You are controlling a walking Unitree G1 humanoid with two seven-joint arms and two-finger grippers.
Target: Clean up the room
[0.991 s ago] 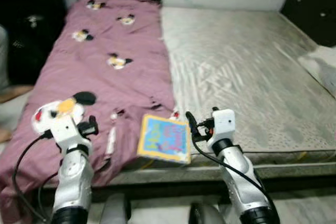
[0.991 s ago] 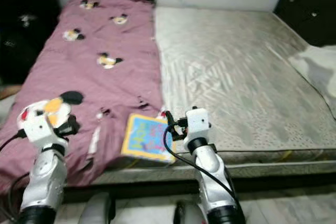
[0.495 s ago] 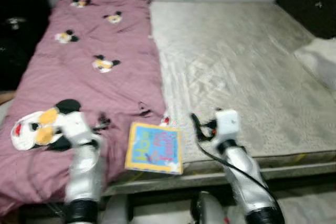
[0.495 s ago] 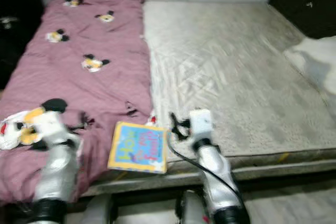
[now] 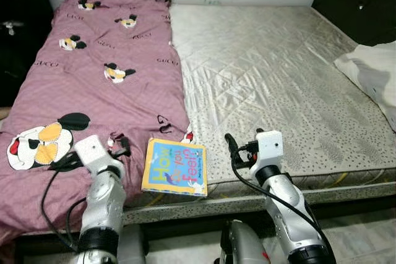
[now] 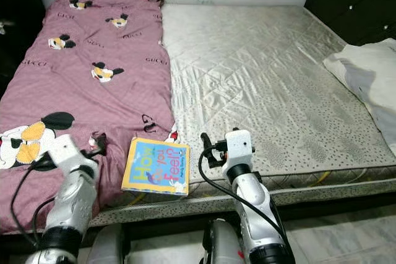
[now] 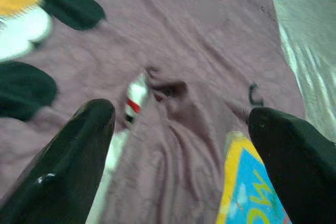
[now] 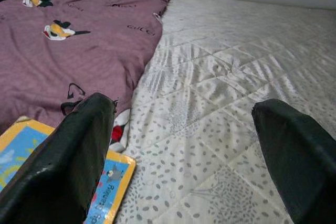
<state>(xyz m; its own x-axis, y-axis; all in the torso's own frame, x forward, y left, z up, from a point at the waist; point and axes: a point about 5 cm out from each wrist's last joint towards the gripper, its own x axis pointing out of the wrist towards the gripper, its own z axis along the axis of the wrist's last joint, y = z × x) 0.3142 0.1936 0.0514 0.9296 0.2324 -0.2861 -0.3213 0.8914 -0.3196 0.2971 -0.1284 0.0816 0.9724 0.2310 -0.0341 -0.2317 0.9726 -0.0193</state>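
Left eye view shows the tidying barely begun: a colourful square picture book [image 5: 175, 167] lies at the near edge of the pale quilted mattress [image 5: 278, 85], ungrasped, between the two grippers. The left gripper [image 7: 178, 145] hovers spread wide over the mauve cartoon-print blanket [image 5: 93, 72] beside the book; the right gripper [image 8: 184, 145], equally wide and empty, sits just past the book's other side. A white pillow [image 5: 371, 75] rests at the mattress's far right edge, dark cabinets behind.

Book [image 5: 175, 167] on mattress [image 5: 278, 85] (front edge)
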